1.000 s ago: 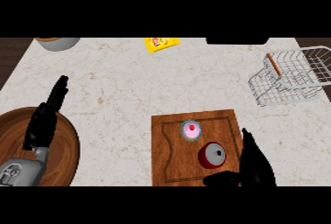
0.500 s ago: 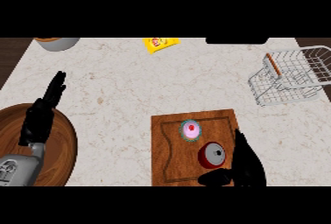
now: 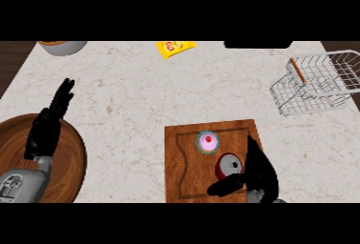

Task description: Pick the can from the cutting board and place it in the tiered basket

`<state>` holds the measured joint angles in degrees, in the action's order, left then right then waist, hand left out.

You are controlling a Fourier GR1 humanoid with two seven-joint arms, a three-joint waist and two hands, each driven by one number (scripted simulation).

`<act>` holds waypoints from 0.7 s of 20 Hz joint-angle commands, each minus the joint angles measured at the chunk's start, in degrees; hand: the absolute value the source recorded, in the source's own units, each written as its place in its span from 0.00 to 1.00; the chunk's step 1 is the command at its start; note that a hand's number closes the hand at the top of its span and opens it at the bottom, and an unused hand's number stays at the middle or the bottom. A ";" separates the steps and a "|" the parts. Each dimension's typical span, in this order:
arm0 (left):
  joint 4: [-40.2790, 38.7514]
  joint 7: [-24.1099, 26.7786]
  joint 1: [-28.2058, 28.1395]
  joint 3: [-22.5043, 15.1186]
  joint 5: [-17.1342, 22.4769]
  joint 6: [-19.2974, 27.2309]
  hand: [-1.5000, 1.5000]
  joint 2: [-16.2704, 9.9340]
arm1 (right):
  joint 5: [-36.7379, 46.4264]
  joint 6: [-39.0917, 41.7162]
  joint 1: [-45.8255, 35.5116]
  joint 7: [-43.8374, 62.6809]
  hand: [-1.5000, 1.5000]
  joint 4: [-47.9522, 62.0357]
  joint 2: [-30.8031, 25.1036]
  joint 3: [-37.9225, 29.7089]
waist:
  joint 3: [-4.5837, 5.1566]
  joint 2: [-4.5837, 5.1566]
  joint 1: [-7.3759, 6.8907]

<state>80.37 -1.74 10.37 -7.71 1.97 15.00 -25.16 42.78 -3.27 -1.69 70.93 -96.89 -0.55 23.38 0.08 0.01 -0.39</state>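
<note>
The round red can [image 3: 229, 165] lies on the brown wooden cutting board [image 3: 184, 162], and the black right hand [image 3: 257, 174] sits open beside it, fingers straight, thumb below it. The wire tiered basket [image 3: 318, 85] stands far off, cut by the edge. The left hand [image 3: 48, 125] rests open over a wooden bowl [image 3: 70, 162].

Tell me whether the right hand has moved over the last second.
Yes. The right hand has shifted left across the cutting board, closing on the can, which has stayed put.
</note>
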 commanded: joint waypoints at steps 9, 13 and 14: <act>-0.82 1.38 -1.91 0.08 -1.93 -0.19 0.50 2.16 | -1.89 3.00 -7.14 6.35 1.00 10.40 0.51 3.15 | -0.05 0.09 0.06; -0.43 0.75 -0.82 2.81 -0.37 -2.09 0.50 0.28 | -5.45 -3.38 -7.51 11.21 1.00 3.57 0.51 3.64 | -0.05 -0.07 0.25; 0.87 0.85 -3.17 0.59 -1.46 -1.45 0.50 1.93 | -4.98 -6.97 -7.12 12.31 1.00 4.03 0.51 7.43 | -0.06 -0.11 -0.03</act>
<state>80.65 -1.25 9.04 -6.48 1.12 13.58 -24.35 38.69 -3.38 -7.33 69.10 -91.17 -0.82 27.22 0.11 -0.10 -0.29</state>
